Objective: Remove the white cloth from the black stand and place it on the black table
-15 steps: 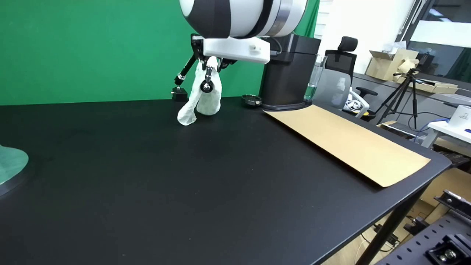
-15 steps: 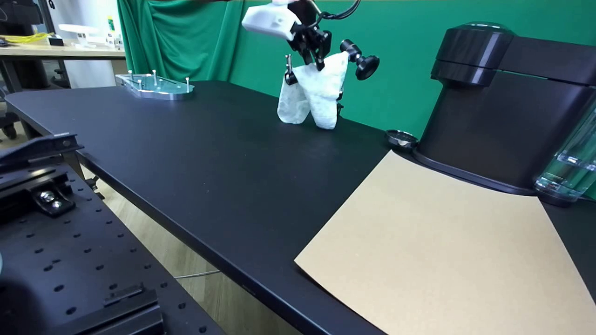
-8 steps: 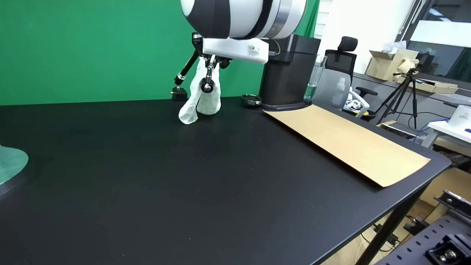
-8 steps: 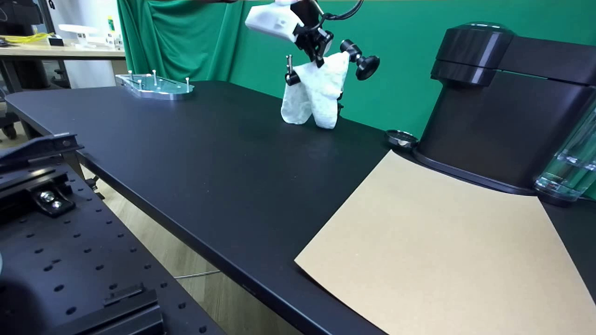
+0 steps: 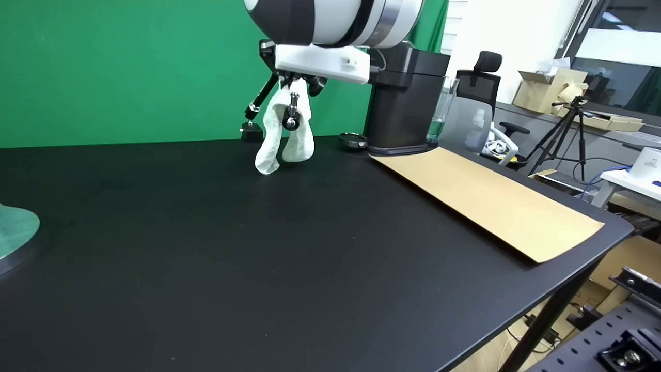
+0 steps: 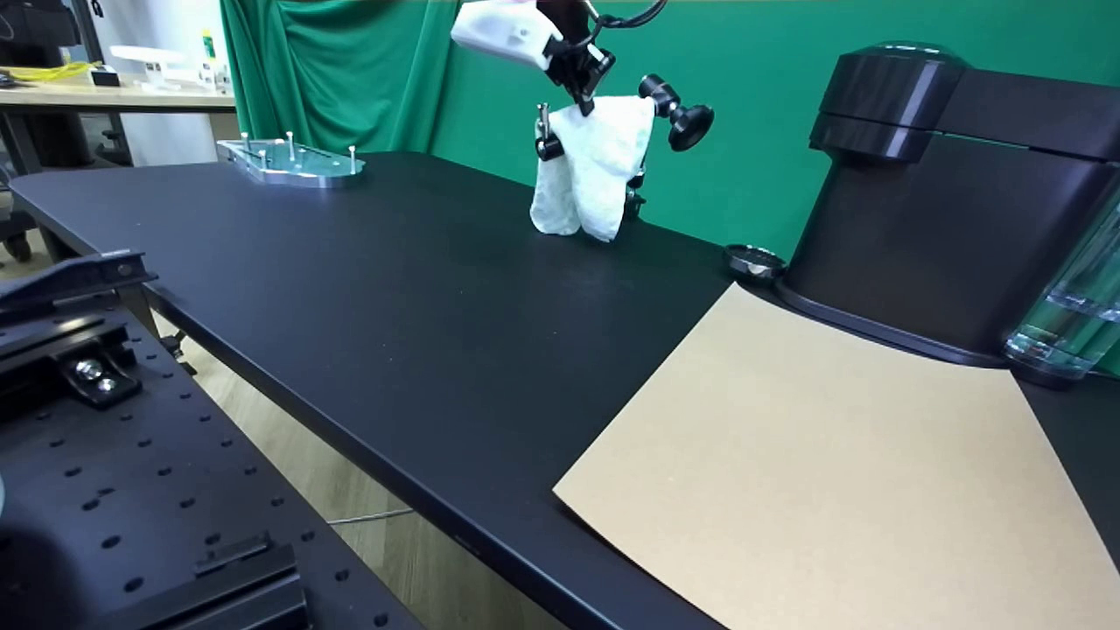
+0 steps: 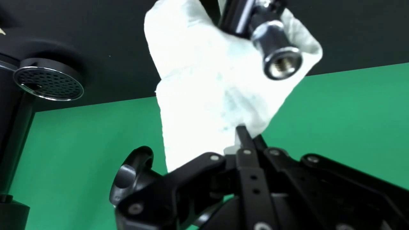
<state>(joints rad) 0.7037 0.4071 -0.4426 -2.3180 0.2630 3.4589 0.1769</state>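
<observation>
The white cloth [image 5: 271, 142] hangs draped over the black stand in two flaps in both exterior views [image 6: 604, 157]. The stand shows as a ball-ended rod [image 5: 290, 122] and a block-ended arm [image 5: 252, 132]; a round knob [image 6: 691, 127] sticks out beside the cloth. The cloth hides most of the stand. In the wrist view the cloth [image 7: 198, 95] fills the middle, with a threaded rod end [image 7: 282, 64] of the stand before it. My gripper [image 7: 250, 135] is shut on the cloth's upper edge, above the stand [image 6: 584, 105]. The black table [image 5: 206, 248] lies below.
A black coffee machine [image 6: 910, 227] stands beside the stand, with a small round black dish [image 6: 754, 262] at its foot. A tan cardboard sheet [image 6: 831, 472] lies in front of it. A clear plate with pegs [image 6: 293, 164] sits at the table's far end. A green screen is behind.
My gripper has moved slightly up and to the left in both exterior views. The cloth's top has shifted with it, and its two flaps hang a little differently. The stand has not moved.
</observation>
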